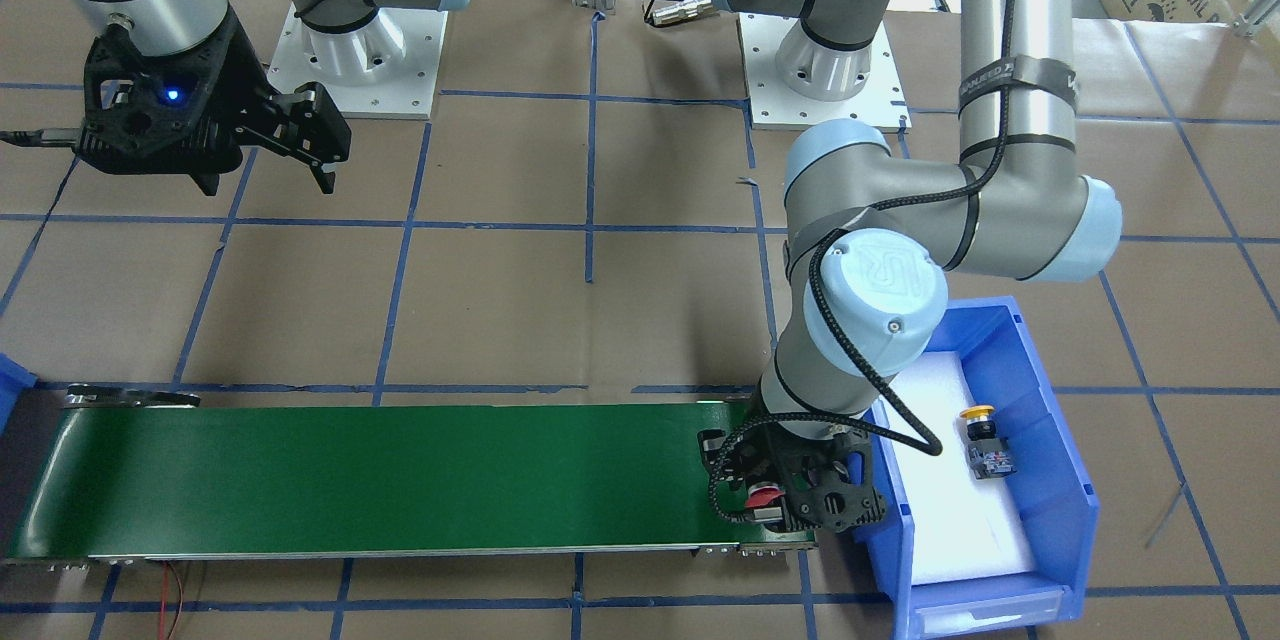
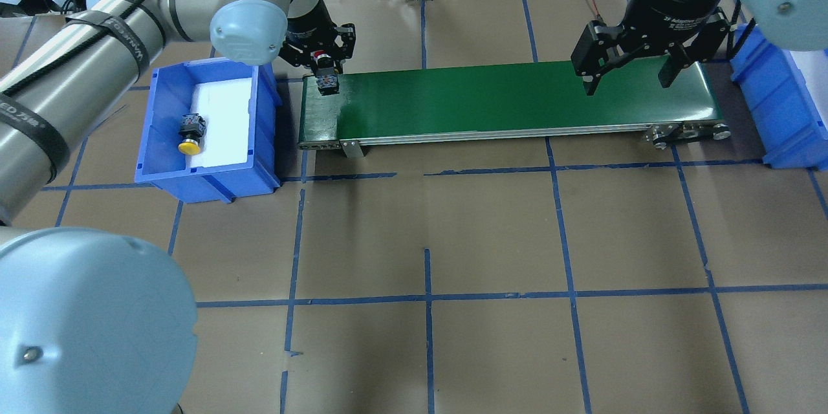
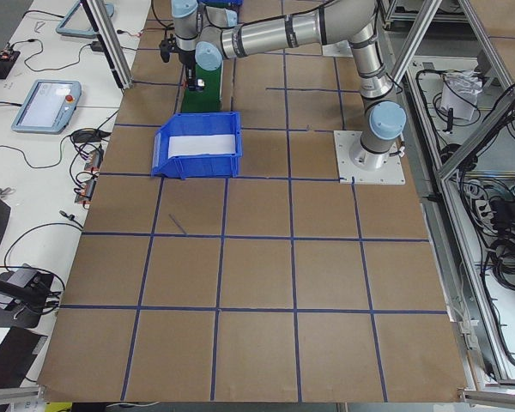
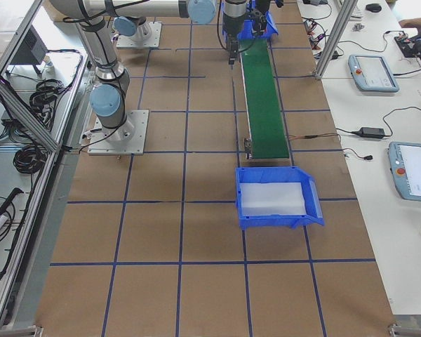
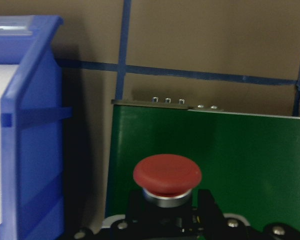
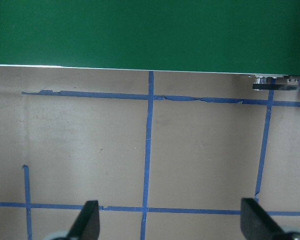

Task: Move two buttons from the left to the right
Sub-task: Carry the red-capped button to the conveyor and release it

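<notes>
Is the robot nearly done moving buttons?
Done: nothing; the right bin shows no button. In hand: the left gripper holds the red button over the left end of the green belt. Left: the yellow button lies in the left bin; the right gripper hangs open near the belt's other end.

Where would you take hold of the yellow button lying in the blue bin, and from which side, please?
Grip the yellow button by its blocky black-and-grey body, clamping across its two flat sides and coming straight down from above. It lies on its side on the white foam, and the walls of the blue bin block a sideways approach. The round cap would likely slip.
</notes>
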Robot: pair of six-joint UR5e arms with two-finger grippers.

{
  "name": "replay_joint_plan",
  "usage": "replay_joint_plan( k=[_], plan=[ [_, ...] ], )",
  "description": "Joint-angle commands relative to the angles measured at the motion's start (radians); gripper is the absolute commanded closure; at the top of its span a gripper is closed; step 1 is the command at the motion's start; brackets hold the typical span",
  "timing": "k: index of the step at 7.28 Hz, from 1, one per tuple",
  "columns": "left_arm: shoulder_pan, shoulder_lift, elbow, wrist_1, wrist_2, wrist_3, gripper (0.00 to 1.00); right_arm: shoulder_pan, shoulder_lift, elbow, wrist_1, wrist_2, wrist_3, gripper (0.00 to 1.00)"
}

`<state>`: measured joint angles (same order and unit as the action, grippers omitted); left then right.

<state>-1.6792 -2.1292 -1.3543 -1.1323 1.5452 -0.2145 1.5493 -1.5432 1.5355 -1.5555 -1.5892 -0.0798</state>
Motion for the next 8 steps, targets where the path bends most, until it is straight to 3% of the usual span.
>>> replay_joint_plan(
  k=[1,3,4,6,8],
  plan=[
    [-0.014,-0.031,-0.002,0.028,-0.004,-0.022,0.43,0.0,0.0,0.0,0.0,0.0,0.002,0.0],
    [-0.014,-0.037,-0.002,0.028,-0.005,-0.025,0.1,0.0,0.0,-0.002,-0.002,0.0,0.005,0.0],
    [-0.01,-0.032,0.001,0.028,-0.005,-0.02,0.0,0.0,0.0,-0.002,-0.002,0.0,0.006,0.0],
    [0.031,0.003,0.053,-0.045,-0.002,0.077,0.0,0.0,-0.002,-0.005,-0.003,0.0,0.011,0.0],
    [0.119,0.04,0.154,-0.243,-0.002,0.218,0.0,0.0,0.0,-0.003,-0.002,0.0,0.011,0.0]
  ],
)
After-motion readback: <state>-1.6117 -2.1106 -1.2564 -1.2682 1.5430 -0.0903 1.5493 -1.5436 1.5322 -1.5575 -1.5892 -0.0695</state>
